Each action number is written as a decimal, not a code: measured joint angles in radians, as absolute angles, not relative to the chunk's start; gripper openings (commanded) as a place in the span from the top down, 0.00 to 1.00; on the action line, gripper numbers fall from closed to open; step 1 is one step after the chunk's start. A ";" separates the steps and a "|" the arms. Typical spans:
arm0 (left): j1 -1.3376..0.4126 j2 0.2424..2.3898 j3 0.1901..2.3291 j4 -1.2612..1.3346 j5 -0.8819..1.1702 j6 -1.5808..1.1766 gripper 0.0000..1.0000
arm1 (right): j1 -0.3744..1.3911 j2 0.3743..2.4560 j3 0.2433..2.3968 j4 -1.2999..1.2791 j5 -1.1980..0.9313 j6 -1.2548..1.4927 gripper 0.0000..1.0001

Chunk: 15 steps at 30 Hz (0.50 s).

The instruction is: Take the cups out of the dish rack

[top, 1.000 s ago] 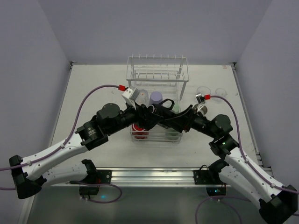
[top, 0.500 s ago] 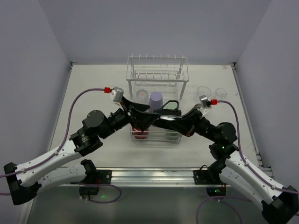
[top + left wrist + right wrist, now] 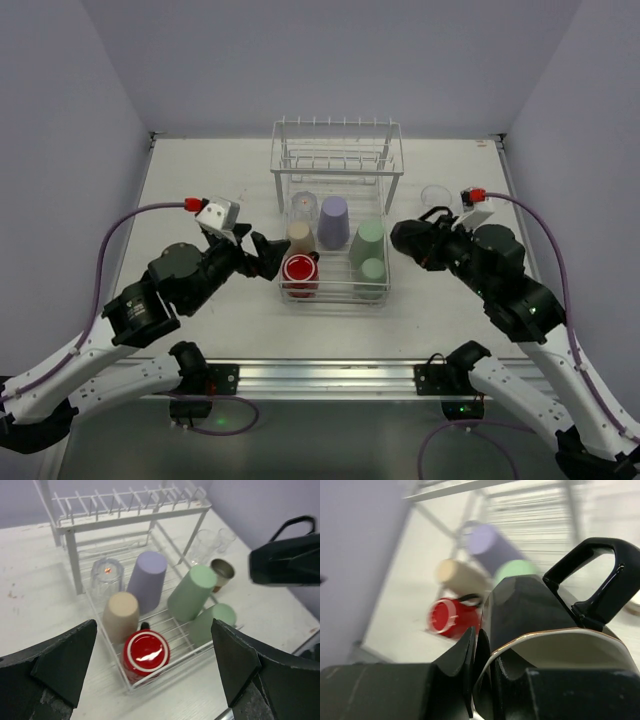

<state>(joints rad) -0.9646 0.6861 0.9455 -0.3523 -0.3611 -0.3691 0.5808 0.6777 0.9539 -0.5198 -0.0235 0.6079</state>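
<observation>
Black cup [image 3: 403,237] just off the right edge of the dish rack [image 3: 337,150], raised above the table [image 3: 200,180], clamped in the right gripper [image 3: 422,243]. Right fingers [image 3: 452,667] drawn in narrowly on the cup's wall; pale inside of the cup turned toward the wrist camera, looped handle on the far side from the palm.

Left gripper [image 3: 268,255] at the rack's near left corner, spread fully wide, holding nothing and touching nothing. Red cup [image 3: 146,652] straight ahead between the lines of the left fingers [image 3: 55,670], well beyond their tips.

In the rack's lower basket: red cup near left, tan cup [image 3: 121,615] just behind it, clear cup [image 3: 106,575] far left, lavender cup [image 3: 146,580] at centre, two green cups [image 3: 192,592] on the right. On the table right of the rack: two clear tumblers [image 3: 205,545] and a bronze-toned cup [image 3: 222,572].

Right wrist view heavily blurred, rack and cups reduced to smears. Exact contact of right fingers and black cup hard to make out from above, black on black.
</observation>
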 measured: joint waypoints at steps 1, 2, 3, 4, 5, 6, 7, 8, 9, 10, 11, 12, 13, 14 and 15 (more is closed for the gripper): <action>-0.965 0.688 0.940 -0.379 -0.382 -0.352 0.00 | 0.560 0.683 0.966 -0.573 0.040 0.591 1.00; -0.965 0.688 0.926 -0.393 -0.400 -0.338 0.00 | 0.520 0.696 0.976 -0.623 0.080 0.572 1.00; -0.965 0.687 0.908 -0.408 -0.415 -0.326 0.00 | 0.461 0.716 0.984 -0.665 0.113 0.556 1.00; -0.965 0.688 0.889 -0.420 -0.426 -0.317 0.00 | 0.406 0.743 0.990 -0.696 0.146 0.541 1.00; -0.965 0.688 0.870 -0.429 -0.434 -0.308 0.00 | 0.345 0.776 0.996 -0.724 0.178 0.522 1.00; -0.965 0.690 0.852 -0.441 -0.441 -0.301 0.00 | 0.300 0.803 1.003 -0.743 0.196 0.511 1.00; -0.965 0.693 0.834 -0.444 -0.443 -0.295 0.00 | 0.249 0.844 1.011 -0.759 0.220 0.495 1.00; -0.964 0.696 0.817 -0.445 -0.443 -0.292 0.00 | 0.208 0.885 1.017 -0.769 0.234 0.484 1.00; -0.964 0.699 0.799 -0.446 -0.442 -0.290 0.00 | 0.168 0.926 1.023 -0.774 0.241 0.474 1.00; -0.965 0.701 0.783 -0.450 -0.439 -0.286 0.00 | 0.134 0.965 1.028 -0.774 0.245 0.466 1.00; -0.965 0.704 0.770 -0.453 -0.434 -0.283 0.00 | 0.103 1.001 1.031 -0.770 0.245 0.459 1.00; -0.965 0.705 0.763 -0.458 -0.431 -0.280 0.00 | 0.071 1.035 1.034 -0.767 0.241 0.455 1.00; -0.965 0.706 0.756 -0.459 -0.427 -0.276 0.00 | 0.044 1.068 1.036 -0.760 0.241 0.449 1.00; -0.965 0.706 0.753 -0.464 -0.422 -0.271 0.00 | 0.024 1.096 1.037 -0.753 0.235 0.445 1.00; -0.964 0.704 0.753 -0.465 -0.419 -0.268 0.00 | -0.005 1.129 1.039 -0.742 0.221 0.443 1.00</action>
